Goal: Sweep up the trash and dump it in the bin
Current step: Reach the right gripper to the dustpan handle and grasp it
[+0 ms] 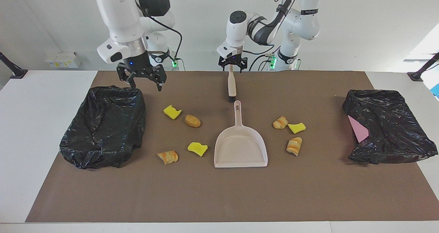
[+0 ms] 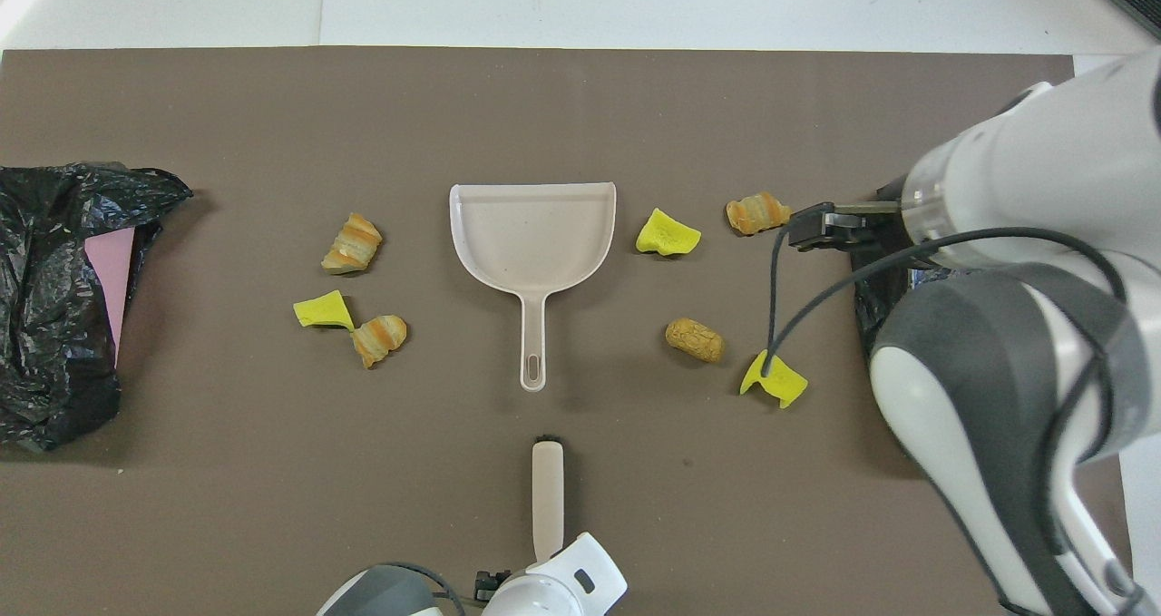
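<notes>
Our left gripper (image 1: 232, 65) is open around the top of the brush (image 1: 232, 83), which stands upright with the dark bristles pointing down, on the brown mat (image 1: 219, 191) and a little nearer to us than the tip of the dustpan's handle. Our right gripper (image 1: 144, 83) hangs in the air with its fingers spread apart and nothing between them, over the edge of the black-bagged bin (image 1: 103, 126) at our right arm's end of the table.

The beige dustpan (image 1: 240, 147) lies flat mid-table, handle toward us, its open mouth turned away from us. The trash is scattered on the mat on both sides of it. Toward the right arm's end we see four pieces: two yellow chunks (image 1: 172, 112) (image 1: 198, 148), a brown bread bit (image 1: 192, 120) and a croissant bit (image 1: 168, 156). Toward the left arm's end lie three more: two croissant bits (image 1: 281, 122) (image 1: 294, 146) and a yellow chunk (image 1: 297, 127), which touches the first croissant bit.

A second black bag (image 1: 387, 130), with a pink thing (image 1: 358, 130) showing at its opening, sits at our left arm's end
</notes>
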